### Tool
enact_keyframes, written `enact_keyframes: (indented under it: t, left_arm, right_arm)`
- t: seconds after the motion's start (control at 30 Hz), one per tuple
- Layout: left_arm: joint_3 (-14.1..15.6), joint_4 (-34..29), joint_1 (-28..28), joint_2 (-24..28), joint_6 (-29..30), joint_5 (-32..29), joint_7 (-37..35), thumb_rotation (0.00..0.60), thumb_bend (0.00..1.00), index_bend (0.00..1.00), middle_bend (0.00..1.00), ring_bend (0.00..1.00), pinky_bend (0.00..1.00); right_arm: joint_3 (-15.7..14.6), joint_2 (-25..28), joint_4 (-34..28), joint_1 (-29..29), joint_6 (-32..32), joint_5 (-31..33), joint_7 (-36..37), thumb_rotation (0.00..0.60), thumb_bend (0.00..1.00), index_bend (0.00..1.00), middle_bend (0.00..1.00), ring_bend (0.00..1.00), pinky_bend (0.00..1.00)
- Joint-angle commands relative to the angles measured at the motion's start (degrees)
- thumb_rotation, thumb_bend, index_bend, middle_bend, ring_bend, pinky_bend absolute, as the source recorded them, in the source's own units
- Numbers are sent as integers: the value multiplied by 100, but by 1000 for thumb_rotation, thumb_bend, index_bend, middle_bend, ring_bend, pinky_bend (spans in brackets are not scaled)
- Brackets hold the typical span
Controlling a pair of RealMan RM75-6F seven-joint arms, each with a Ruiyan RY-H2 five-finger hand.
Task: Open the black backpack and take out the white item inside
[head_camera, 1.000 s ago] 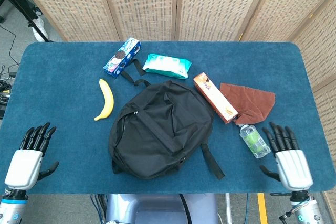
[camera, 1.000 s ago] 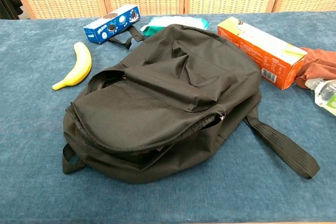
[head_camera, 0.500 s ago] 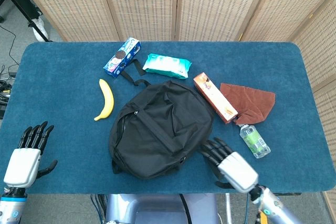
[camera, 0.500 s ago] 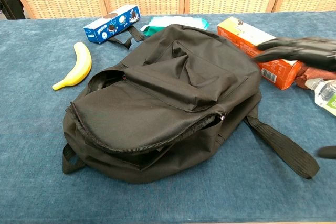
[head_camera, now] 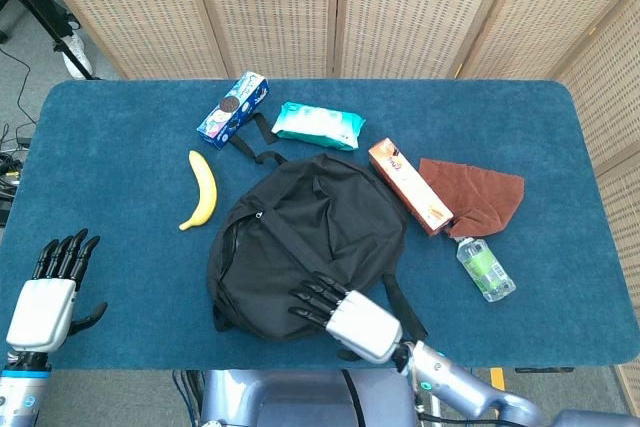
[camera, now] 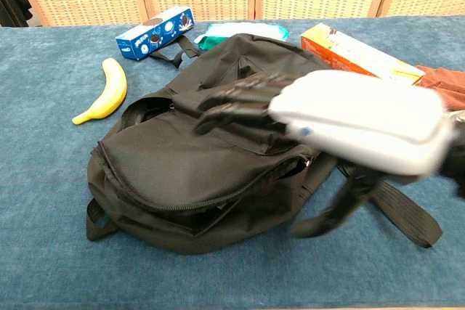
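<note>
Since half a second ago the right hand [head_camera: 345,314] has swept leftward along the near edge of the bench [head_camera: 120,167], from beside the shoulder strap to a spot over the near part of the black backpack [head_camera: 300,237]; its fingers [camera: 240,96] are spread and hold nothing; whether they touch the fabric cannot be told. The left hand [head_camera: 48,299] has barely shifted; it hangs off the near left corner, fingers apart and empty, well apart from the bag.

The backpack lies flat mid-bench, its long axis running from near left to far right; the main zipper [camera: 196,197] curves along the near side and looks partly undone at its right end, close under the right hand's palm. The white item is not visible; presumably it is inside. The right hand is much the nearer, and the zipper opening lies just below and toward the robot from its fingertips.
</note>
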Motion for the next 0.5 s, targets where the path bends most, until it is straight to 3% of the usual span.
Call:
enact_keyframes:
  t: [0.03,0.27,0.5]
  left_arm:
    - [-8,2,-4,6,-7,-25,-18,600,211,0,0,0,0]
    - [-13,11,-16,25,-21,-55,-73,600,210,0,0,0,0]
    - [27,18,-28,0,-52,-33,-34,600,211,0,0,0,0]
  right_arm:
    - [86,-337,145,193,-228,216,-368,600,0,154,131,0,0]
    - [188,-884,400,315,-355,674,-976,600,0,163,141,9,0]
    - [326,-1480,1035,503,45,703,-498,600,34,320,298,196,127]
